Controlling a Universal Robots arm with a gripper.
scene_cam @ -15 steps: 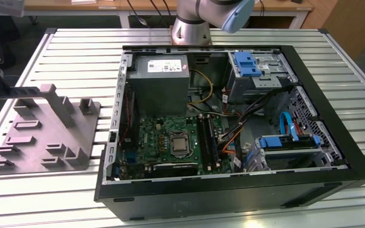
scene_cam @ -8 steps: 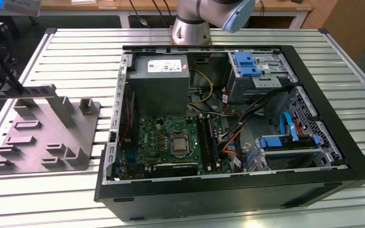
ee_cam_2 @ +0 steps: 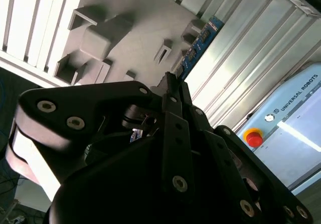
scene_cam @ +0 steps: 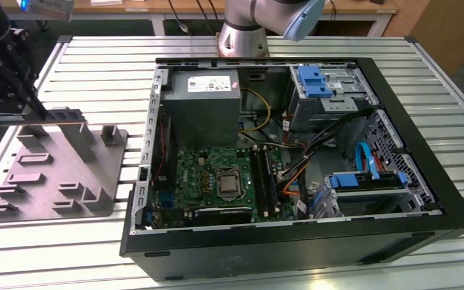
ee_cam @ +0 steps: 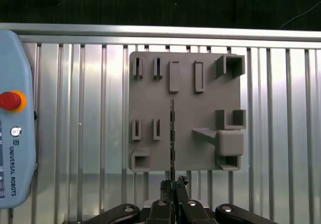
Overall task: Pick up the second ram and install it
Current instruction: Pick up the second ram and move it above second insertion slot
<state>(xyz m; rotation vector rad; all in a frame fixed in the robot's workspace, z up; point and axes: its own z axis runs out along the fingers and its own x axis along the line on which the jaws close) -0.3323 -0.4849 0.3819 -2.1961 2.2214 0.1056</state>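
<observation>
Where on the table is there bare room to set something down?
Bare slats lie between the fixture tray and the robot base, and at the exterior view's right of the computer case. Crowded: the tray, with the gripper shut on the second ram over it, and the cable-filled case interior.

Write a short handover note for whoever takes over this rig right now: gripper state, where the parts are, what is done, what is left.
Gripper: fingers shut on the middle of the second ram.
Ram: held edge-on over the grey fixture tray, to the exterior view's left of the open computer case. It is clear of the tray.
Done: the ram is grasped.
Left: it is not yet in the case. The motherboard lies well apart from it, toward the exterior view's right.
</observation>
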